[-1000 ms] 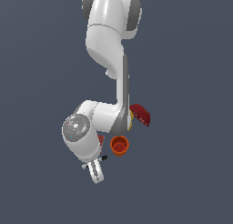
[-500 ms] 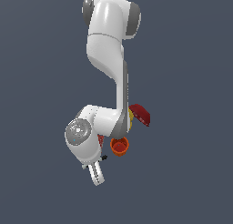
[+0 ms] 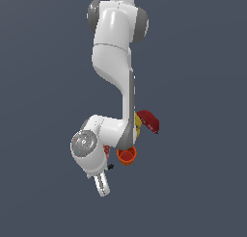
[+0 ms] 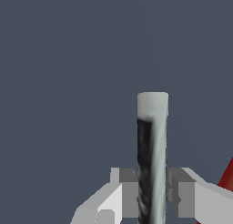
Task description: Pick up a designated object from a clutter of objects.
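Standing between the two grey fingers (image 4: 127, 193) in the wrist view, the marker (image 4: 152, 159) is clenched in the gripper (image 4: 152, 196), one finger pressed to each side of its barrel. Its pale grey-white end projects beyond the fingertips; a black band runs along the barrel. The marker's lower length is cut off by the frame edge.

In the exterior view the fingers appear as a pale stub pointing downward from the gripper (image 3: 99, 176), and the marker lies crosswise to them there. A small dark spot beside the wrist is the marker's dark end.

The arm (image 3: 116, 62) descends from its shoulder at the top of the exterior view, folds at the elbow, and turns its wrist toward the exterior view's left, gripper aimed down and slightly right.

The remaining clutter sits behind the forearm, partly hidden: the orange cup (image 3: 127, 156) just right of the wrist, the dark red bowl (image 3: 148, 121) farther right and above it, tilted, and a sliver of the yellow mustard bottle (image 3: 137, 126) between bowl and arm. A dark red edge (image 4: 226, 180) shows in the wrist view; which item it belongs to cannot be told.
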Controlling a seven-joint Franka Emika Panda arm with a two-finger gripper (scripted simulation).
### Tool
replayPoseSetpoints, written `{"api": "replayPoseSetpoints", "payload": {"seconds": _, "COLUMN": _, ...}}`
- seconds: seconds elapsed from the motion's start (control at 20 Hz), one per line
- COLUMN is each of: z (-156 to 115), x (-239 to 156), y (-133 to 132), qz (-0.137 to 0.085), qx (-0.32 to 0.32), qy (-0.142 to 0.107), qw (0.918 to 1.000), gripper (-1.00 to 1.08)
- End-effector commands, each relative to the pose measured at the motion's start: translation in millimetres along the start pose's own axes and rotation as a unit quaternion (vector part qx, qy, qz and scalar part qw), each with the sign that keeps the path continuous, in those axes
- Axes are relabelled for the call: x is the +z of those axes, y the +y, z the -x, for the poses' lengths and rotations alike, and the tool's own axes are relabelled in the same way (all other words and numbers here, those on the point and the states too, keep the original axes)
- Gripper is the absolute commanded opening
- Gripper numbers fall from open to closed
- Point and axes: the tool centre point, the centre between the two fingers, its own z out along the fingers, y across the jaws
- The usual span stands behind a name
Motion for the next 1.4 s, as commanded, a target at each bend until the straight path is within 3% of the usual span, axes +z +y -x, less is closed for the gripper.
{"api": "replayPoseSetpoints", "payload": {"seconds": 0.0, "z": 4.6, "x": 5.9, "y": 1.3, "qz": 0.004, "qx": -0.002, "qy": -0.004, "qw": 1.0, "gripper": -1.0}}
{"api": "replayPoseSetpoints", "payload": {"seconds": 0.75, "z": 8.3, "x": -14.5, "y": -0.8, "qz": 0.001, "qx": 0.0, "qy": -0.001, "qw": 1.0, "gripper": -1.0}}
{"api": "replayPoseSetpoints", "payload": {"seconds": 1.35, "z": 54.3, "x": -104.4, "y": -8.3, "qz": 0.001, "qx": 0.0, "qy": -0.002, "qw": 1.0, "gripper": -1.0}}
